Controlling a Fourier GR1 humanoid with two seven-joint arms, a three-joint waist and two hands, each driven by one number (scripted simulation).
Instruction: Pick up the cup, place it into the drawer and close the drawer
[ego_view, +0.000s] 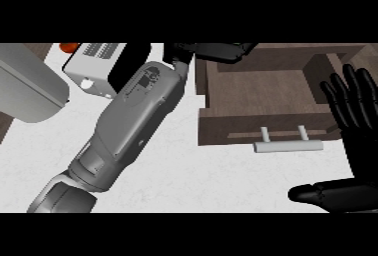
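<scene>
The brown wooden drawer (258, 90) stands pulled open at the upper right, its inside bare, with a white bar handle (288, 146) on its front. My left forearm (129, 125) stretches from the lower left up to the drawer's back left corner. There my black left hand (215, 50) sits at the picture's top edge, half cut off. No cup shows anywhere; whether that hand holds one cannot be told. My right hand (358, 192) rests open at the right edge, fingers up, beside the drawer's front right corner.
A white slotted appliance (92, 65) stands at the back left, partly behind my left arm, with an orange object (69, 47) behind it. A large pale grey rounded object (29, 92) fills the far left. White countertop (214, 175) lies in front of the drawer.
</scene>
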